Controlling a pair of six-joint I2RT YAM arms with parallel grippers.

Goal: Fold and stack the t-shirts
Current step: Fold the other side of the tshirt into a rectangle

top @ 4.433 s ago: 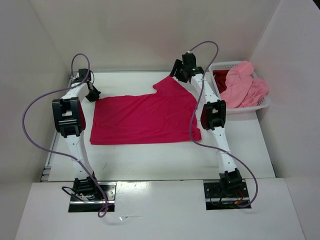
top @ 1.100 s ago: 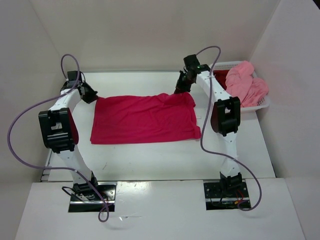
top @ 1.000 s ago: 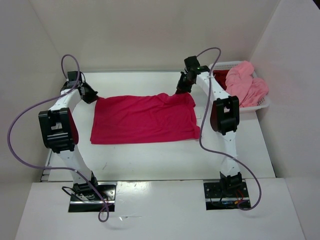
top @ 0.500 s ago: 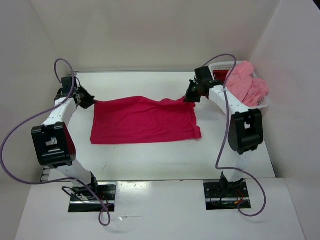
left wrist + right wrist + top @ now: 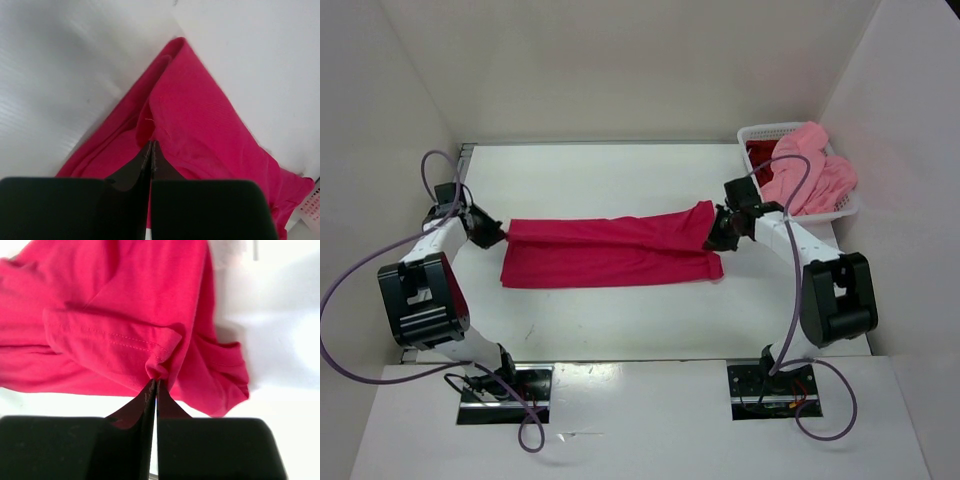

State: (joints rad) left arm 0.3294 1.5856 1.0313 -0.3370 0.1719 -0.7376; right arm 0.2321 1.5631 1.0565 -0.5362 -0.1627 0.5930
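Observation:
A crimson-pink t-shirt point(image 5: 610, 250) lies across the middle of the table as a long, narrow band, its far half laid over the near half. My left gripper point(image 5: 492, 233) is shut on the shirt's left end, and in the left wrist view the cloth point(image 5: 200, 125) bunches at the closed tips point(image 5: 151, 145). My right gripper point(image 5: 715, 235) is shut on the right end. In the right wrist view a pinch of hemmed cloth point(image 5: 125, 305) sits in the closed tips point(image 5: 154, 382). A salmon pink t-shirt point(image 5: 810, 170) and a dark red t-shirt point(image 5: 758, 155) lie in the basket.
A white lattice basket point(image 5: 760, 130) stands at the back right corner against the wall. White walls close in the table on the left, back and right. Both arms stretch low along the table's sides, with purple cables looping above them.
Both grippers have drawn the shirt's far edge toward the near side, folding it over the near half. The shirt has gone from a wide sheet to a narrow band.

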